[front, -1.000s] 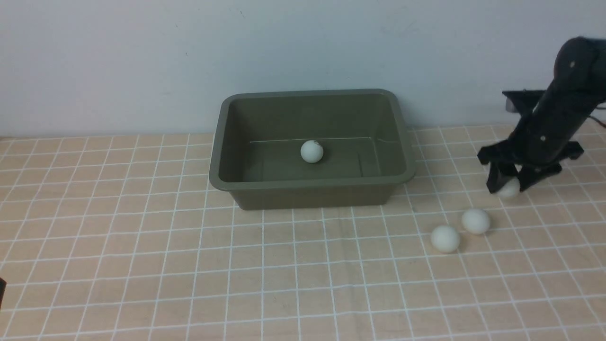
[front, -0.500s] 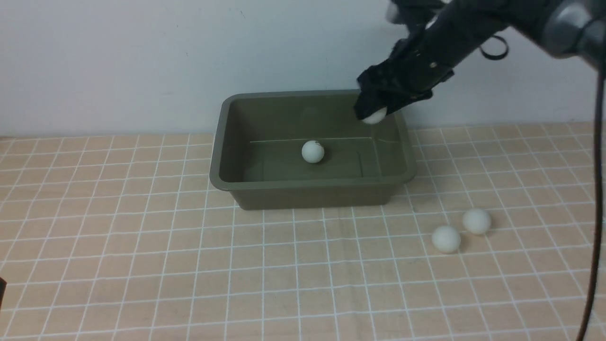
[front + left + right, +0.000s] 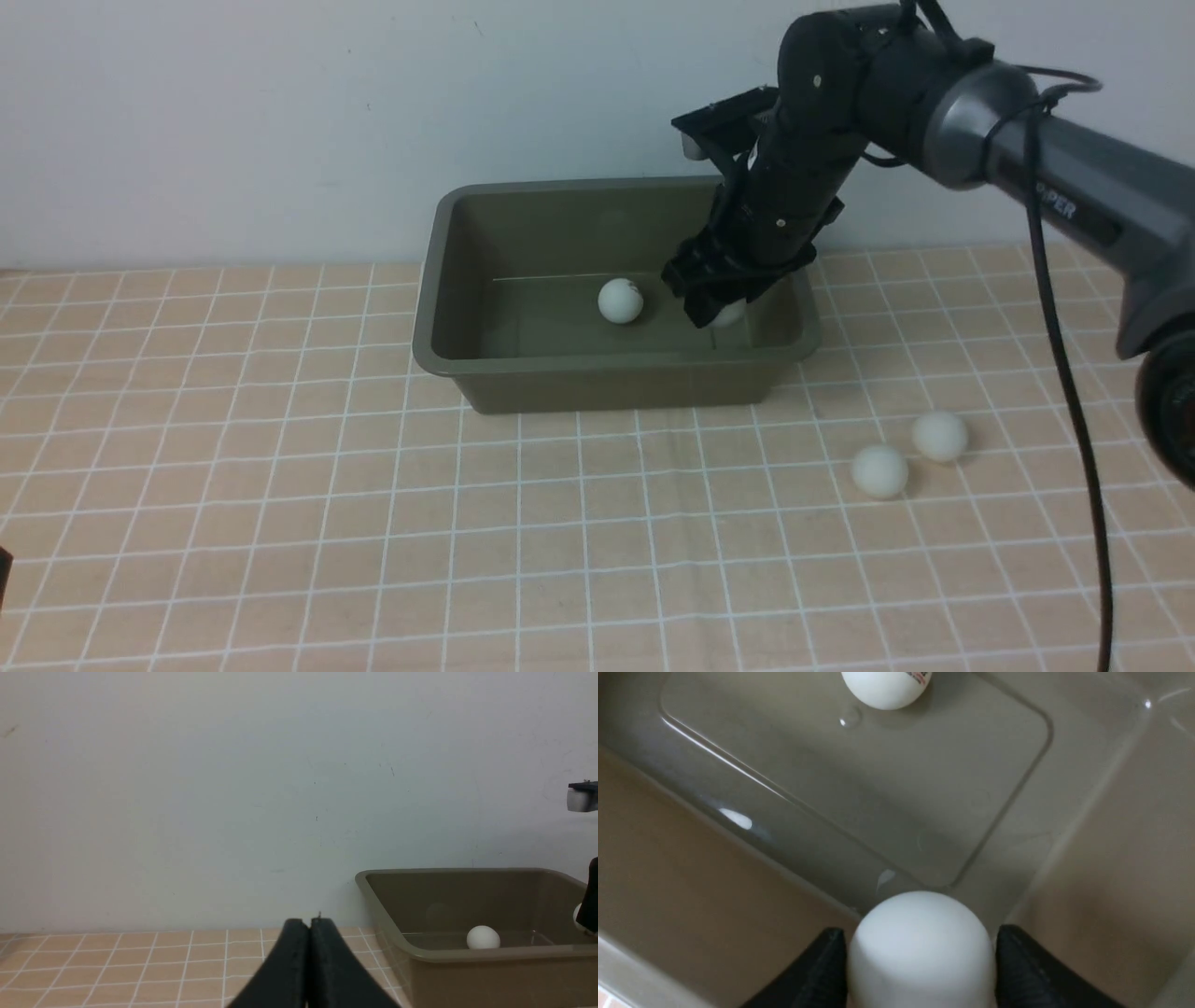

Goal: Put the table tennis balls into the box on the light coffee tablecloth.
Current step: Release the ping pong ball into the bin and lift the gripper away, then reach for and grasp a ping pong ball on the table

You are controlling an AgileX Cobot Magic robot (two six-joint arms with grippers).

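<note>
1. The light coffee tablecloth [image 3: 280, 523] covered the bench. The nearer loose ball [image 3: 878, 469] and the farther loose ball [image 3: 939, 436] lay on it just beside each other, right of the box.
2. The box [image 3: 611, 371] stood by the wall, with a marked ball [image 3: 620, 301] resting on its floor.
3. The right fingers [image 3: 817, 975] reached down inside the box, opening to let go of the ball [image 3: 922, 952].
4. The left fingers [image 3: 294, 961] were pressed together, empty.
5. Each ball looked light, smooth, hollow and quick to roll. A gentle pinch across the middle seemed best, as an off-centre squeeze would likely pop it free.
</note>
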